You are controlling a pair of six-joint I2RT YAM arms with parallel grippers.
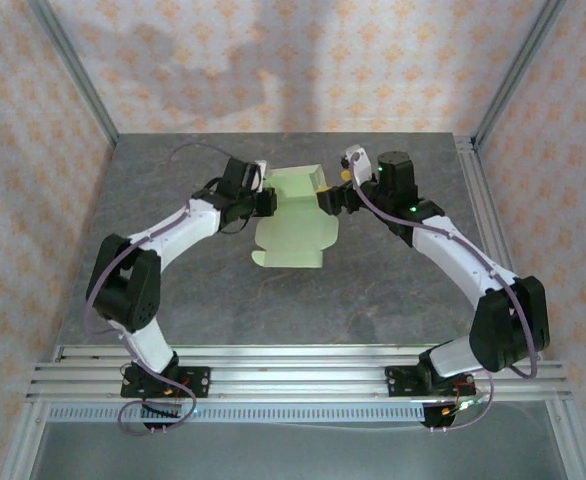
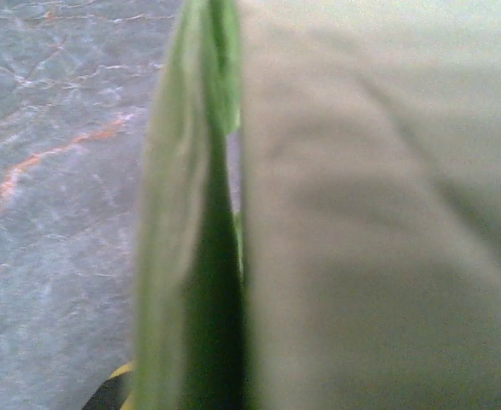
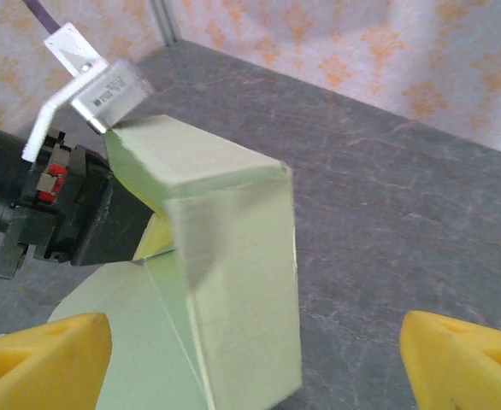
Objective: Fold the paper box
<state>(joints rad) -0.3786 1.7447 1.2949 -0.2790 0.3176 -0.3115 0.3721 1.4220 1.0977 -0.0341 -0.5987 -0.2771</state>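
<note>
Your left gripper [image 1: 264, 201] pinches the half-folded paper box [image 1: 291, 235] above the desk [image 1: 373, 290]; your right gripper [image 3: 255, 363] stands wide astride its raised wall

Nothing legible anywhere — the label [image 3: 122, 84] on the silver camera box [image 3: 105, 96] is just blur.

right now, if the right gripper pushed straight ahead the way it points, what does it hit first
Probably the raised folded panel of the paper box, standing between the open yellow fingers of the right gripper. The left gripper sits behind that panel; how far is unclear.
</note>
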